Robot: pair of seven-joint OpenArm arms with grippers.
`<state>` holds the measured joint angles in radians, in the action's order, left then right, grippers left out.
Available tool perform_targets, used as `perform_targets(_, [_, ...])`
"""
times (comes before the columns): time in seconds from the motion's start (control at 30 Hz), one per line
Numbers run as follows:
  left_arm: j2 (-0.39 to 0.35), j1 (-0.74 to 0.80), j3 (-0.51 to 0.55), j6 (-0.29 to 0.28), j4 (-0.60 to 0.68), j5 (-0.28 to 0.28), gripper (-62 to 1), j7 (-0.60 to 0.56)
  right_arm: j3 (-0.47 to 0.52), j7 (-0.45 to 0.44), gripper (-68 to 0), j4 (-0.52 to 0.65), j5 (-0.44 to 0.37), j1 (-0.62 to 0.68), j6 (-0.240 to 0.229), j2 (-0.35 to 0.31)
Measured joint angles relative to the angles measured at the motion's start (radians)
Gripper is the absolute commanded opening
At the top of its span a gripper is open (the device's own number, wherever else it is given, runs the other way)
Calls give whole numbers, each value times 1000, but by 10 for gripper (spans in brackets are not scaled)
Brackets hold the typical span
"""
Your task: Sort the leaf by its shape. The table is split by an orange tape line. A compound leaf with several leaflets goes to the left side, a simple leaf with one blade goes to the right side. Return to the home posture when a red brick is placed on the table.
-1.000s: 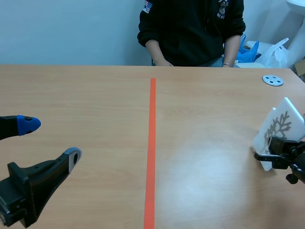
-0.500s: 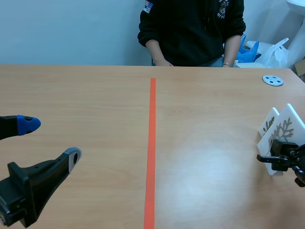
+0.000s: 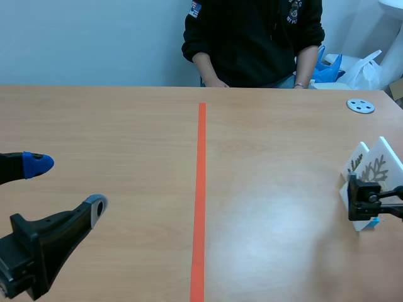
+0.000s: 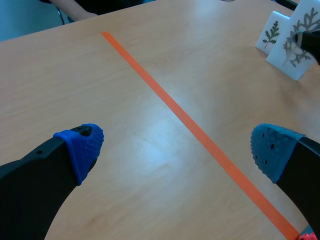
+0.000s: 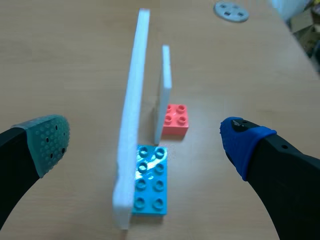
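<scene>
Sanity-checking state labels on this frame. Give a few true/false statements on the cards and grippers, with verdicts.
1. The larger card and the smaller card both stand right of the orange tape line. True.
2. The right gripper is shut on the larger card. False: its fingers are open.
3. A blue brick sits at the larger card's base. True.
4. The left gripper holds a card. False: open, empty.
5. The smaller card lies flat. False: upright.
</scene>
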<state>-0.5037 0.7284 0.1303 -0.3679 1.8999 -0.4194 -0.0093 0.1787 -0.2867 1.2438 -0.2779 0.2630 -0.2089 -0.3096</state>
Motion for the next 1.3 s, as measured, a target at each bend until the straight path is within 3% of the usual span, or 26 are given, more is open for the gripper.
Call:
perform_targets(0.07, [0,0,0,0,0,0,14,0,37,8,4,90,-3,56,0,-2])
perform_targets(0.27, [0,0,0,0,0,0,14,0,107,61,4,350,-26,199,-2,-4])
perform_targets(0.37, [0,0,0,0,0,0,14,0,127,116,4,474,-51,252,-27,-4])
perform_targets(0.6, [0,0,0,0,0,0,14,0,159,222,4,706,-167,376,-65,-4])
perform_targets(0.87, [0,0,0,0,0,0,14,0,186,319,4,726,-291,491,-238,-4])
perform_targets(1.07, [0,0,0,0,0,0,14,0,186,266,4,713,-291,467,-237,-4])
perform_targets(1.3, [0,0,0,0,0,0,14,0,168,314,4,674,-290,414,-240,-4])
